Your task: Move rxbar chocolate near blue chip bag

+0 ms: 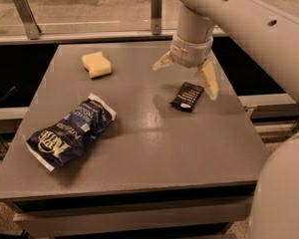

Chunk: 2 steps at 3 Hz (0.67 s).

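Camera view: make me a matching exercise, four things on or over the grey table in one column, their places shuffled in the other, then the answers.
Things:
1. pale yellow sponge
2. large crinkled dark blue chip bag
3. small flat black rxbar chocolate wrapper
4. gripper

Places:
A. front left of the grey table
B. raised over the rear right, fingers spread wide
C. rear left of the table
D. lying flat on the right side

Pairs: 1-C, 2-A, 3-D, 4-B
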Available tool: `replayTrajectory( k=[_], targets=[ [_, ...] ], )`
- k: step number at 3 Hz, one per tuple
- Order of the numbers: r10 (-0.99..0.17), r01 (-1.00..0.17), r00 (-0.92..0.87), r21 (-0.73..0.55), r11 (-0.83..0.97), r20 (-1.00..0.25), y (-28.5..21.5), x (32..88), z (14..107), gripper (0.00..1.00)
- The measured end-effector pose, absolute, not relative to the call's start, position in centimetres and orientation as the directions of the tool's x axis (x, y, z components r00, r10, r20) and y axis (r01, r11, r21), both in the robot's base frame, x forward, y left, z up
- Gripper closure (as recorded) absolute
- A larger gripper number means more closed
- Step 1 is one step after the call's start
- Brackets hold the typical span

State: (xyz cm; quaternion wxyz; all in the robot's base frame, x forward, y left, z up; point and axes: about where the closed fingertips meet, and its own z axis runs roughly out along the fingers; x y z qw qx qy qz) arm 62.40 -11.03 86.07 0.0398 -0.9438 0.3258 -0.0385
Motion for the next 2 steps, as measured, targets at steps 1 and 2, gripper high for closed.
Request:
replayTrajectory(
  k=[1, 2],
  targets=[
    [-0.576, -0.573, 0.817, -0.084, -0.815, 0.025, -11.7, 63.1, 84.1, 0.00],
    [-0.547, -0.546, 0.837, -0.078, -0.834, -0.006, -12.5, 63.3, 82.3, 0.18]
  ],
)
